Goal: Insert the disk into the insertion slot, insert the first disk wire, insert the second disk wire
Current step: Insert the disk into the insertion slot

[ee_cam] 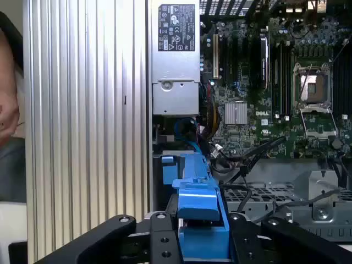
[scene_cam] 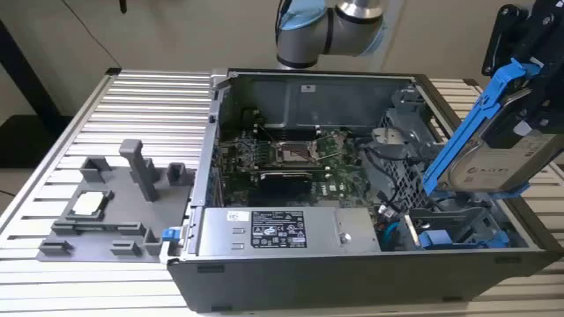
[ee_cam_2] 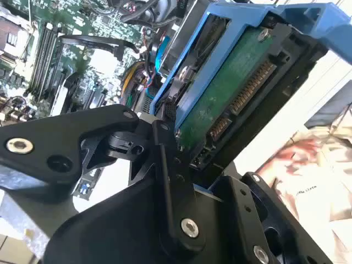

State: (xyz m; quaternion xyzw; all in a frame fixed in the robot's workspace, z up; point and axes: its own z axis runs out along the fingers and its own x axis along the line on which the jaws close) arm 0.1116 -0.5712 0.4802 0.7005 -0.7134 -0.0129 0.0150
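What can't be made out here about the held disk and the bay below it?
- Silver-grey hard drive in its blue plastic carrier: far end cut by the exterior view's right edge, top covered by the black gripper.
- Grey drive bay: its inside hidden behind the drive, exterior view.

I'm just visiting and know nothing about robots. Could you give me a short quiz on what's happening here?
1. True or false: the disk already sits in its slot in the computer case.
2. The disk's carrier frame is: A red, B blue, C green?
3. Fill in: the gripper is shut on the ____.
Key: 1 false, it is held tilted above the case. 2 B. 3 disk.
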